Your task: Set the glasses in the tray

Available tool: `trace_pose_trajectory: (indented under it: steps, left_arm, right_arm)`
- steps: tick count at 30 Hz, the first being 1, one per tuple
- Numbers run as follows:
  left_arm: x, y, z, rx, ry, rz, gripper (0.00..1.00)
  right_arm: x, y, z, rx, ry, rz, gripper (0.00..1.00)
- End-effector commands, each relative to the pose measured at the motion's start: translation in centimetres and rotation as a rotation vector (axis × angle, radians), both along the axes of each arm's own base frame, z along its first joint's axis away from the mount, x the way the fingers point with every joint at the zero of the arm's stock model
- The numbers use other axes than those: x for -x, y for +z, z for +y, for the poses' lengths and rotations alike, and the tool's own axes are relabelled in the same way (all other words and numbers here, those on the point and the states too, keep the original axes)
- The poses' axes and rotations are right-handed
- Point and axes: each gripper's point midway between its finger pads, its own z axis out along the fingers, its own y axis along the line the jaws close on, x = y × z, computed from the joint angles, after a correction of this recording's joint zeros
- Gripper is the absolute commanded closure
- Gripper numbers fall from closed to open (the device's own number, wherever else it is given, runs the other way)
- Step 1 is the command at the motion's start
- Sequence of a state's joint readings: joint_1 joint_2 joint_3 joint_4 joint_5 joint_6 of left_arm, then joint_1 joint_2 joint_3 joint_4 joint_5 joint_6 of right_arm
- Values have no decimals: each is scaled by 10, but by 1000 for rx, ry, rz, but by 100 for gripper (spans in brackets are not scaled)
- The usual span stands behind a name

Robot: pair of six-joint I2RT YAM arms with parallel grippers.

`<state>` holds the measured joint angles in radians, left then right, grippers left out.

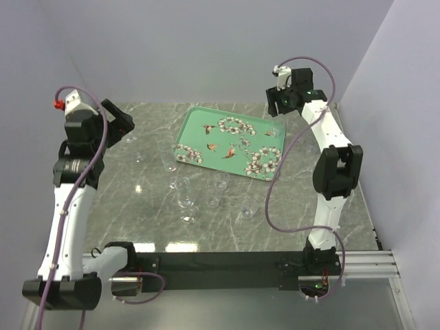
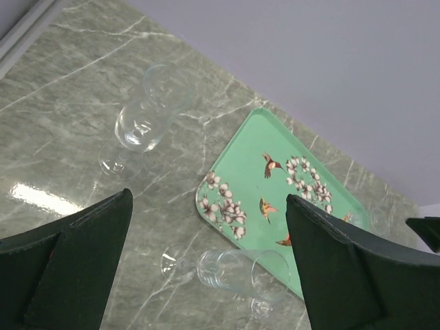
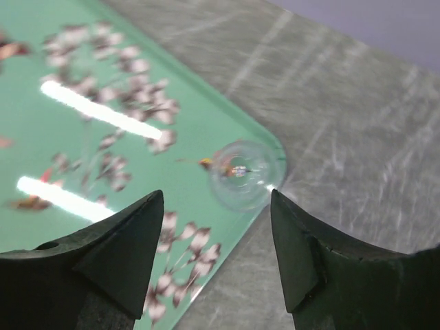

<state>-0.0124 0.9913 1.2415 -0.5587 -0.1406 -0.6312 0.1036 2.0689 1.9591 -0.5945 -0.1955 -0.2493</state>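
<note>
Marble, grey-green and veined, across the whole table (image 1: 137, 227) from above. Mint tray (image 1: 206, 141) at a slant in the far middle. One corner glass (image 1: 273, 130) already inside, at the tray's far right corner. The other glasses (image 1: 185, 201) in a loose cluster on bare marble just near of the tray, too faint to count surely. Left gripper (image 1: 118, 124) raised over the far left of the table. Right gripper (image 1: 282, 106) raised at the tray's far right corner, seemingly above the glass there.

From the left wrist: spread wide, nothing between the dark fingers (image 2: 75, 261). Below, an upright stemmed glass (image 2: 141, 127) on the marble, apart from the tray. Nearer, another upright glass (image 2: 227, 269) just beside the tray's rim. Probably the next picks for this arm. Nothing in the way between either and the tray.

From the right wrist: likewise spread and holding nothing, its fingers (image 3: 124, 261) framing the corner glass, viewed from nearly straight above. Standing upright on the tray, tucked against the rounded rim. A sensible spot, by the look of it: keeps the tray's middle free for the rest. Rim close on two sides, so little room for a finger there.
</note>
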Motion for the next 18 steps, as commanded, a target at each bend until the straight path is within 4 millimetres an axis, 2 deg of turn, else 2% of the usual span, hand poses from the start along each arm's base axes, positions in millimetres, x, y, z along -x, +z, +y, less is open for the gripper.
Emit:
trace_pose_trajectory:
  steps: [1, 3, 5, 8, 12, 18]
  left_arm:
    - [-9, -1, 2, -20, -41, 69, 1]
    - [-20, -4, 2, -18, -62, 103, 1]
    - [-22, -11, 6, -20, -53, 151, 1]
    - [-34, -21, 11, -40, -53, 220, 1]
    - [-55, -37, 19, -79, -46, 305, 2]
    - [-81, -48, 32, -144, -18, 362, 4]
  right_arm:
    - [29, 44, 35, -72, 282, -90, 29]
    - [42, 42, 46, -118, 342, -71, 29]
    - [52, 43, 52, -150, 381, -59, 29]
    - [62, 42, 58, -183, 406, -44, 28]
    - [70, 43, 63, -216, 418, -33, 28]
    - [76, 44, 64, -231, 416, -36, 28]
